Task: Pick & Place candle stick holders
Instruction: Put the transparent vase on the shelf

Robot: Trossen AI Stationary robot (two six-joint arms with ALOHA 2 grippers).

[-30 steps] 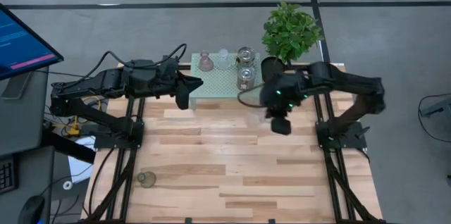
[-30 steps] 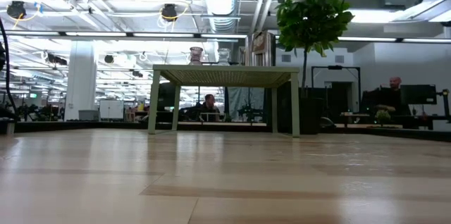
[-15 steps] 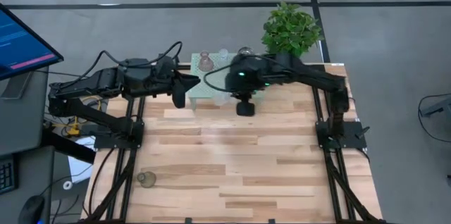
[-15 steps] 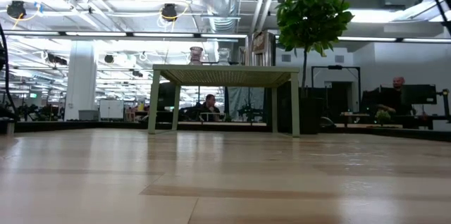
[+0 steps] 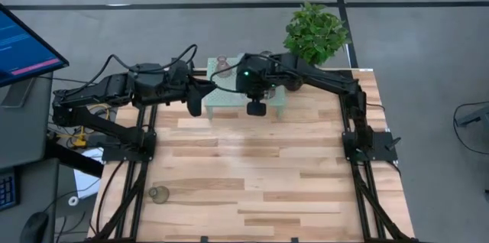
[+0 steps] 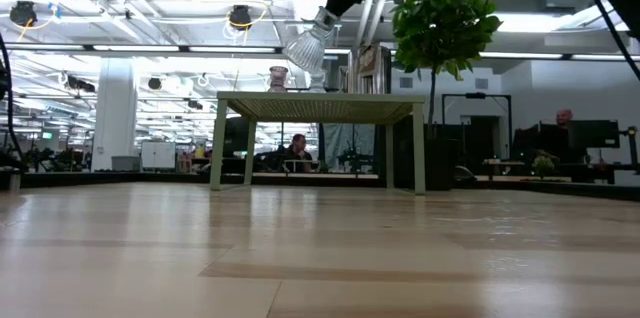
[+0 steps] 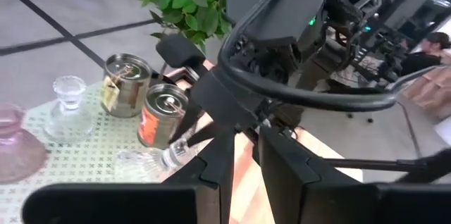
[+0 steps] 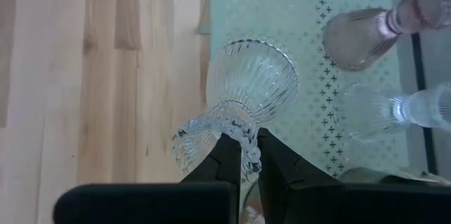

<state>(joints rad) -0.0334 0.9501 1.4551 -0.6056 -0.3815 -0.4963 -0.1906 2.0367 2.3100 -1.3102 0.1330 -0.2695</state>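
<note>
My right gripper (image 5: 256, 108) reaches over the mint-green perforated stand (image 5: 228, 98) and is shut on a clear ribbed glass candle stick holder (image 8: 248, 86), held above the stand's near left part; it also shows in the low view (image 6: 305, 46). On the stand stand a pinkish glass holder (image 5: 222, 66), a second clear glass holder (image 7: 69, 98) and two silvery tin cans (image 7: 125, 83) (image 7: 162, 115), each on its base. A greenish glass holder (image 5: 159, 194) stands on the table near its front left. My left gripper (image 5: 196, 102) is shut and empty beside the stand's left edge. My right gripper pinches the holder's narrow scalloped end (image 8: 232, 134) between its two fingers, coming from above. The holder hangs tilted below the fingers with its wide ribbed end (image 6: 300, 53) lowest, lifted clear of the stand.
A potted green plant (image 5: 315, 33) stands at the table's far right, next to the stand. The wooden table top (image 5: 252, 174) spreads toward the near edge. A monitor (image 5: 23, 44) stands off the table's left. People sit in the room beyond the table (image 6: 560, 133).
My right gripper has gone toward the table's left and a little toward its far edge, from right of the stand to above its near left part, carrying the clear glass holder. The holder has come lower and now hangs just above the stand.
</note>
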